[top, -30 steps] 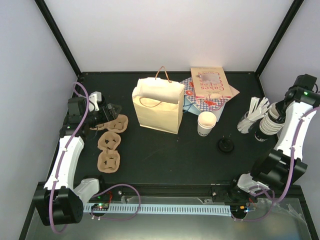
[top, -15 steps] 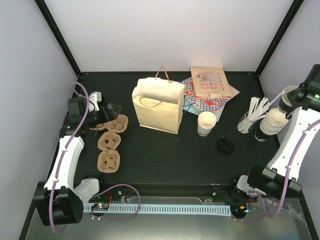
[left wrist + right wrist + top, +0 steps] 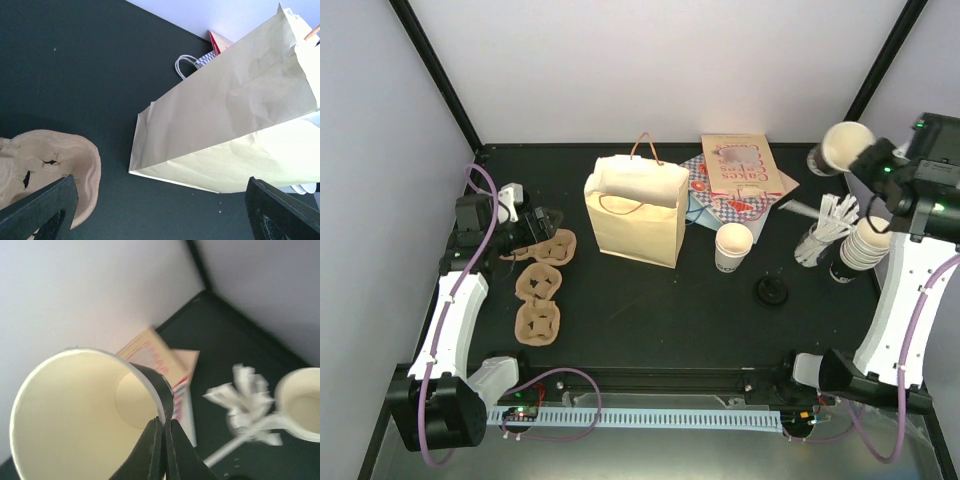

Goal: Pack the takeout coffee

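While the right gripper (image 3: pixel 872 160) pinches the wall of a lidless cream cup (image 3: pixel 846 146) held up over the table's far right corner (the wrist view shows both fingers (image 3: pixel 150 445) pressed together on the rim), the takeout coffee cup (image 3: pixel 733 246) stands uncovered on the black table (image 3: pixel 650 310), just right of the tan paper bag (image 3: pixel 635 215). Its black lid (image 3: pixel 772 291) lies apart nearby. The left gripper (image 3: pixel 540 224) is spread wide by the cardboard cup carriers (image 3: pixel 538 285).
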`<state>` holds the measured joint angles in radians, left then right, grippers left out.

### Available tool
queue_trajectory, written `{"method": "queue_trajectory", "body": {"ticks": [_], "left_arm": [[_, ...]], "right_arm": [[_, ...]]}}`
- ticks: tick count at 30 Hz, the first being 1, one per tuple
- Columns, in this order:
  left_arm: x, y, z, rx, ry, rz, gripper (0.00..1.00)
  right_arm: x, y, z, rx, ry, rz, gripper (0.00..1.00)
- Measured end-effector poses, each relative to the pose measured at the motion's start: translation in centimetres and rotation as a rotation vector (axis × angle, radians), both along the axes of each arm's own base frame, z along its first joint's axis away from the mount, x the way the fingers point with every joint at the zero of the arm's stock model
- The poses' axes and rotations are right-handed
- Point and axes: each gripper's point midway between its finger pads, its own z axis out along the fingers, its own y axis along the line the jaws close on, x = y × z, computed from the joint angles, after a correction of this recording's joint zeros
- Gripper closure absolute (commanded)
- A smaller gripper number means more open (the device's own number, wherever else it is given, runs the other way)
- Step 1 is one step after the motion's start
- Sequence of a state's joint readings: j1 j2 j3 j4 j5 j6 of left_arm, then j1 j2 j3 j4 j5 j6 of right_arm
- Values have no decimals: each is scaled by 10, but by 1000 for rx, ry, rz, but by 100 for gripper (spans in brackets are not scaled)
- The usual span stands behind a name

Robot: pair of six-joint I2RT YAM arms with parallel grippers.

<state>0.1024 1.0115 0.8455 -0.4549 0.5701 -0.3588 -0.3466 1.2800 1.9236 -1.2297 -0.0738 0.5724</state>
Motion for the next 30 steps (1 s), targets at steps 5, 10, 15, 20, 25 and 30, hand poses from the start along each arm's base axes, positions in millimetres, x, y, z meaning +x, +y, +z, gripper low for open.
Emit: {"method": "queue_trajectory", "body": {"ticks": [5, 10, 15, 20, 25, 30], "left_arm": [[0, 0, 0, 0, 0, 0, 6], [0, 0, 0, 0, 0, 0, 6], [0, 0, 0, 1, 0, 1, 6], [0, 0, 0, 2, 0, 1, 6], [1, 2, -1, 7, 0, 8, 6], [1, 3, -1, 18, -2, 13, 6]], "right_arm": [[21, 102, 2, -34, -23, 376, 99], [10, 184, -31, -63, 34, 659, 99], [-13, 216, -85, -87, 154, 792, 99], [-20, 219, -106, -127, 200, 812, 99], [-23, 228, -106, -160, 188, 879, 99], [-41, 261, -127, -200, 229, 1024, 99]]}}
